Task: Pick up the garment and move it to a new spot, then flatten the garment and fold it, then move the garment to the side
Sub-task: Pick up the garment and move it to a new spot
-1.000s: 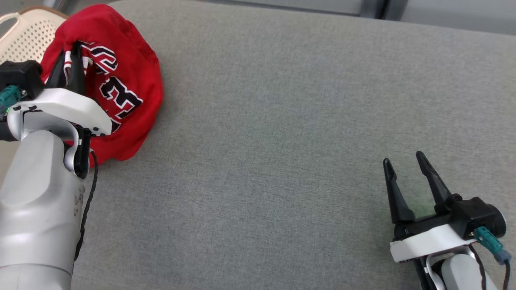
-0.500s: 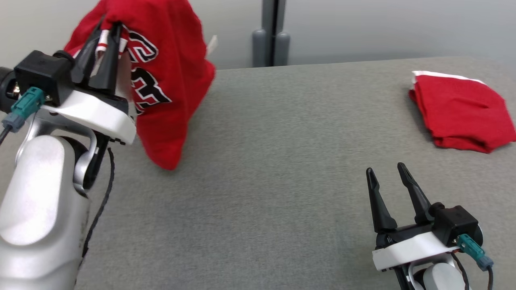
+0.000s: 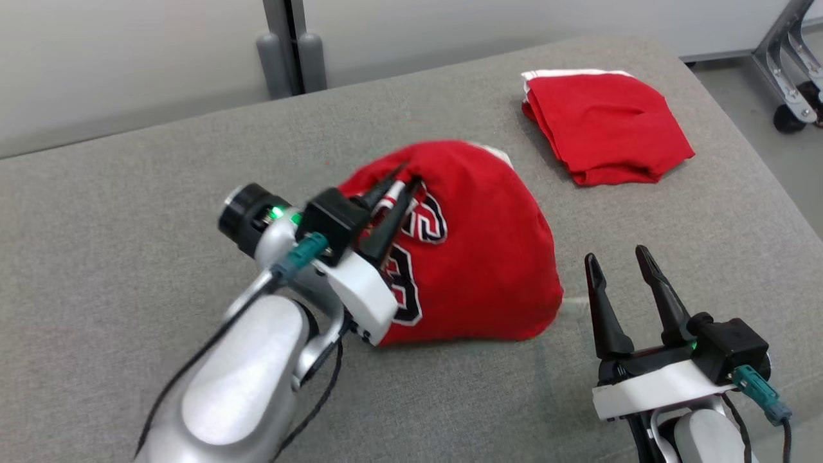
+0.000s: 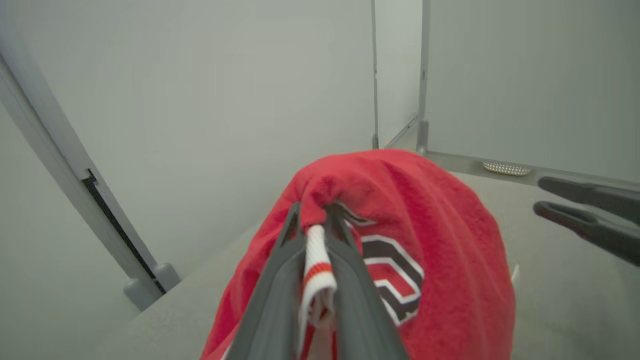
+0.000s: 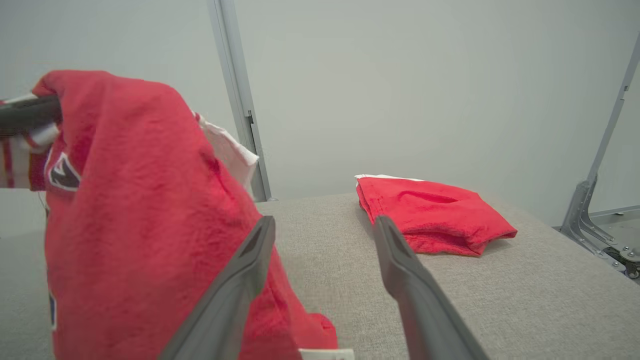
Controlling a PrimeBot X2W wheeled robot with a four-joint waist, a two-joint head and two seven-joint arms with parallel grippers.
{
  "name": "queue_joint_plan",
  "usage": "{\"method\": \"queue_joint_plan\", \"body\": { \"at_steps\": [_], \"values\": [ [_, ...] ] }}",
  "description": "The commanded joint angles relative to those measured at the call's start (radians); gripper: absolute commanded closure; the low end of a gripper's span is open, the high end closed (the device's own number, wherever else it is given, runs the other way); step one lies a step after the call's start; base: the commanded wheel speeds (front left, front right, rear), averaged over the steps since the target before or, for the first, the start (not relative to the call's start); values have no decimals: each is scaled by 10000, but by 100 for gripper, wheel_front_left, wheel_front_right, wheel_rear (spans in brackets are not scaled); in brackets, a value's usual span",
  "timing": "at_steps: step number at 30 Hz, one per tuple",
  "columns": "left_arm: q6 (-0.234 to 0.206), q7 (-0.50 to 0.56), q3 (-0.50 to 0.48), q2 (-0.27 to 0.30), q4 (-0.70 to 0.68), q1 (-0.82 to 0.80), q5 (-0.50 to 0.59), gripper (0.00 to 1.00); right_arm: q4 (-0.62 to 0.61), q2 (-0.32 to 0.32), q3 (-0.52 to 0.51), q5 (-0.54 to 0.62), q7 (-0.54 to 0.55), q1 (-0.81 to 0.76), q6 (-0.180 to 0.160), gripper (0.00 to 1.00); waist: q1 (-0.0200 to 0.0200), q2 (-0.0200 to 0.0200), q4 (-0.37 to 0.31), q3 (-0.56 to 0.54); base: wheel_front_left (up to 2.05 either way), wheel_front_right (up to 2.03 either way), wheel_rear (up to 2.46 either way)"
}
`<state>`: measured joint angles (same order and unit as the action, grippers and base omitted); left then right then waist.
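The garment (image 3: 476, 257) is a red jersey with black-and-white numbers, hanging bunched over the middle of the grey table (image 3: 128, 193). My left gripper (image 3: 402, 180) is shut on its white-and-red ribbed trim, and the left wrist view shows that trim (image 4: 315, 270) pinched between the two fingers, the garment (image 4: 440, 240) draped beyond. My right gripper (image 3: 617, 257) stands open at the lower right, just right of the garment's hem, with nothing between its fingers. In the right wrist view the garment (image 5: 140, 225) hangs at the left, past the left finger (image 5: 235, 295).
A second red garment (image 3: 604, 125) lies folded at the table's far right, also seen as a folded red pile (image 5: 430, 215) in the right wrist view. A grey post (image 3: 289, 45) stands behind the table. A wheeled metal frame (image 3: 791, 71) is off the right edge.
The head camera has swung right. My left gripper has carried the garment from the table's left edge toward the middle, close to the right gripper. The right gripper stays open.
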<state>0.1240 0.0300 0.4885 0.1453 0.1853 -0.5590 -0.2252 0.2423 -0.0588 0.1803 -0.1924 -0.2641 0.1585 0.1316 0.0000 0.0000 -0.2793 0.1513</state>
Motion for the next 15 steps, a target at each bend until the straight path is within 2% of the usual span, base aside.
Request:
{"method": "queue_joint_plan", "body": {
  "at_steps": [1,9,10,11,12,15],
  "values": [
    [39,-198,376,-61,430,93,9,100,-75,13,7,-48,-3,126,-19,0,0,0,-301,655,0,0,0],
    [53,-1504,3056,-675,2860,-139,-638,100,-207,59,-210,31,-3,231,-19,0,0,0,-190,1361,0,0,0],
    [53,-1644,3339,-717,3076,-188,-794,97,-196,60,-266,38,-3,230,-19,0,0,0,-129,1364,0,0,0],
    [54,-1788,3587,-746,3271,-252,-917,62,-186,60,-329,47,-3,242,-19,0,0,0,-61,1341,0,0,0],
    [54,-1961,3814,-783,3426,-291,-1062,0,-199,61,-401,63,-3,249,-19,0,0,0,13,1296,0,0,0],
    [55,-2468,4187,-869,3635,-283,-1452,0,-296,60,-593,165,-3,203,-19,0,0,0,286,1049,0,0,0]
  ]
}}
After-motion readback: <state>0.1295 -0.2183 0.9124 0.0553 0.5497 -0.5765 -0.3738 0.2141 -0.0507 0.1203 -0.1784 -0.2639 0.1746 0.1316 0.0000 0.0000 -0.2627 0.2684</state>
